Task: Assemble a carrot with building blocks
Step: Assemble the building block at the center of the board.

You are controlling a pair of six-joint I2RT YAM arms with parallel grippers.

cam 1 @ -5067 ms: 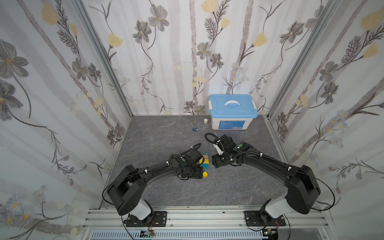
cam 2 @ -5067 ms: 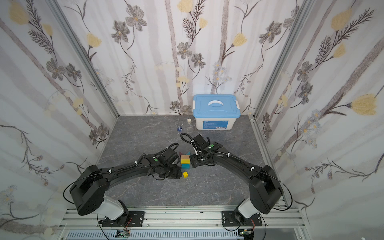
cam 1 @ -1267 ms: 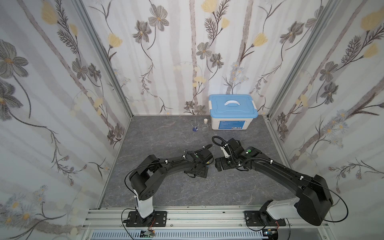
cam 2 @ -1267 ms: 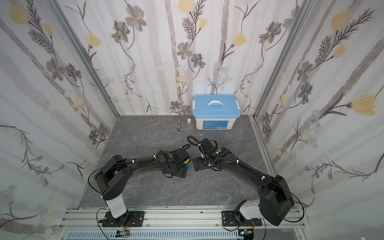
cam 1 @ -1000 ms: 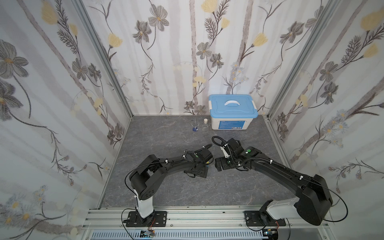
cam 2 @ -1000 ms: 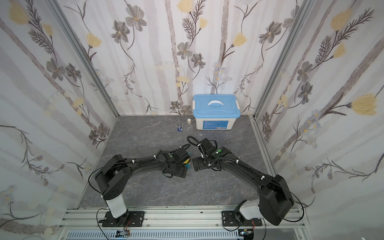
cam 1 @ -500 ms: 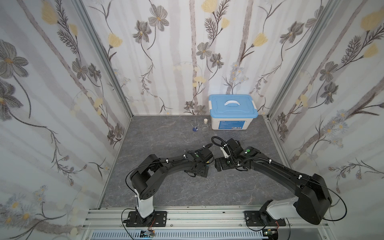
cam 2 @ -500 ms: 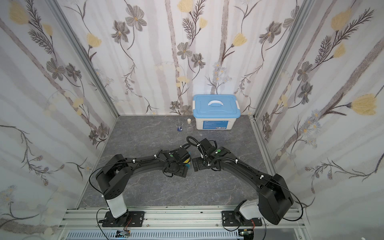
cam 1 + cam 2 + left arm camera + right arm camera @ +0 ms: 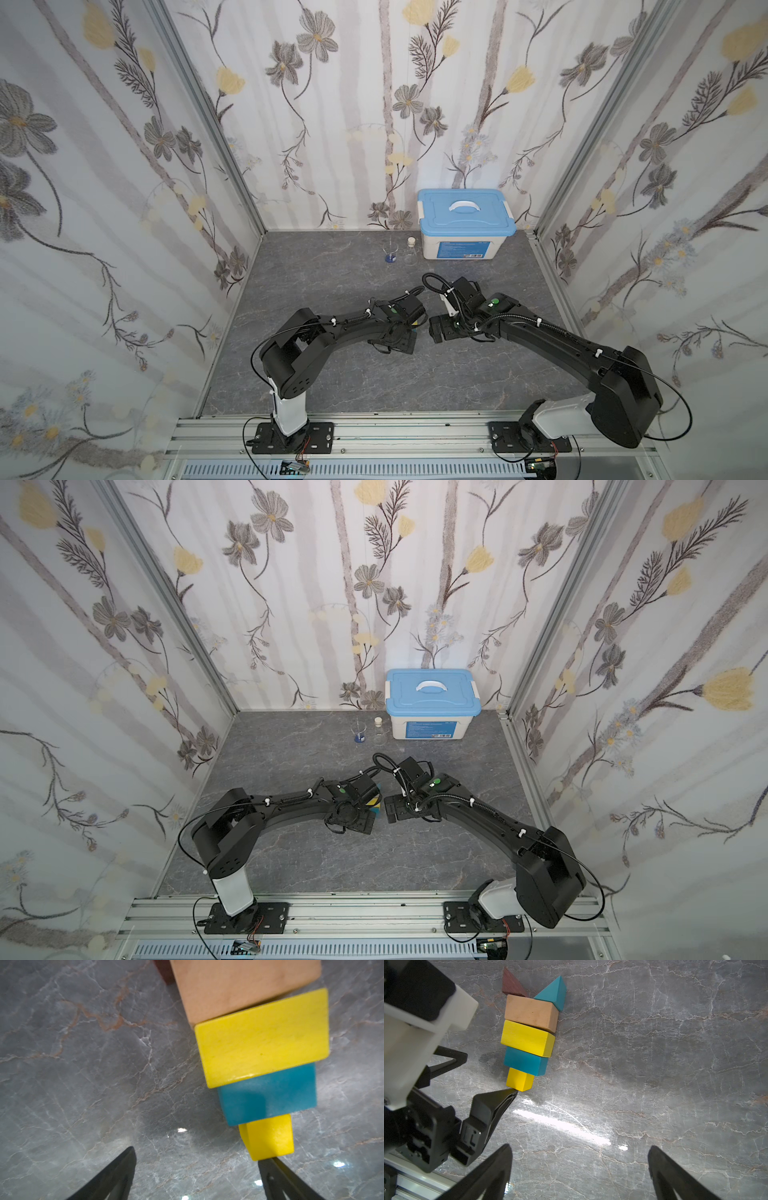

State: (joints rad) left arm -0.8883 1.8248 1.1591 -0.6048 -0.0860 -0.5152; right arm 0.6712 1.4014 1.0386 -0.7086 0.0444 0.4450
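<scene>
On grey tabletop (image 9: 654, 1064), carrot (image 9: 529, 1039) lying flat, left claw (image 9: 195, 1155) spread beside yellow cube (image 9: 268, 1138), right claw (image 9: 579, 1146) spread

left fingers (image 9: 494, 1103) against carrot (image 9: 529, 1036) tip

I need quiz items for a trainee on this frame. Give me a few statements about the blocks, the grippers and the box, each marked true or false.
1. The yellow cube sits against the teal bar. True.
2. The left gripper is shut on the yellow cube. False: its jaws are open, with one fingertip at the cube's corner.
3. The tan bar lies between the yellow bar and the maroon triangle. True.
4. The right gripper holds the teal triangle. False: it is open and empty, and that triangle lies against the tan bar.
5. The box has its lid off. False: the lid is on.
</scene>
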